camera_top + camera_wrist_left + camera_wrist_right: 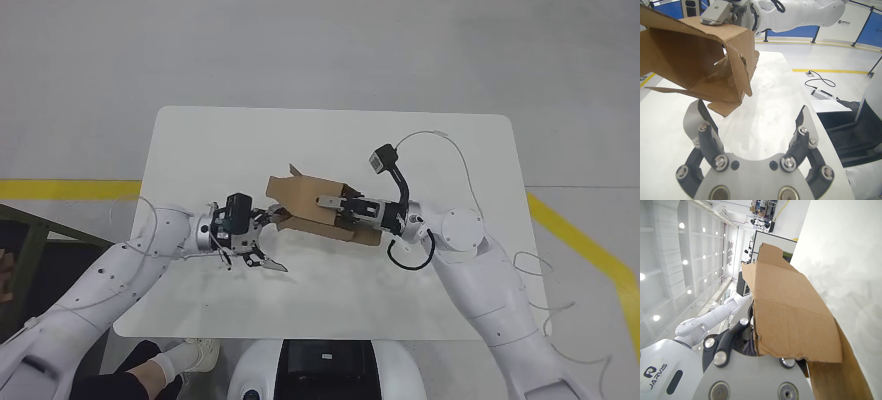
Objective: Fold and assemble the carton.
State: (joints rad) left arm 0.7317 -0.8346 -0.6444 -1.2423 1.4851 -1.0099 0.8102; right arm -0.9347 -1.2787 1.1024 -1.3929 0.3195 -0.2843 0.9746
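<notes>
While the right gripper (338, 205) clamps the carton (305, 192) above the middle of the table (450, 160), its body looks squared up but its end flaps hang unfolded; the left gripper (751, 113), jaws spread and empty, sits at its 8 o'clock.

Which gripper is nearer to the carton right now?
Right. The right gripper is clamped on the upper panel of the carton; the left gripper sits open just short of its hanging flaps, not holding it.
</notes>
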